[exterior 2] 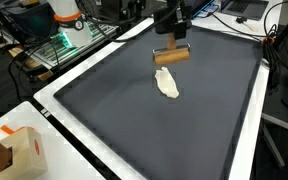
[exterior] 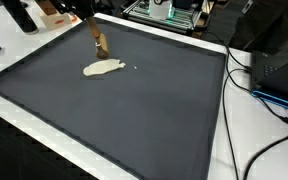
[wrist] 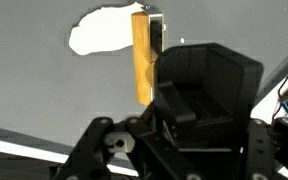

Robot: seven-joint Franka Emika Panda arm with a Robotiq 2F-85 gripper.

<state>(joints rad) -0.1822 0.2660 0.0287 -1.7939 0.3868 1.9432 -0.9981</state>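
the gripper (exterior 2: 172, 47) has its jaws closed on the handle of a hand roller, whose wooden drum sits crosswise beyond them (a yellow bar in the wrist view). just beyond the jaws a white scrap (exterior 2: 168, 85) lies flat on the dark mat (exterior 2: 104, 110); whether roller and scrap touch, i cannot tell. as i judge it, the grasp is done and the roller is not yet released. no writing is legible.

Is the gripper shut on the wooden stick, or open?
Shut on it. In an exterior view the gripper clamps the wooden stick near its top end, held upright; the wrist view shows the stick running into the grip.
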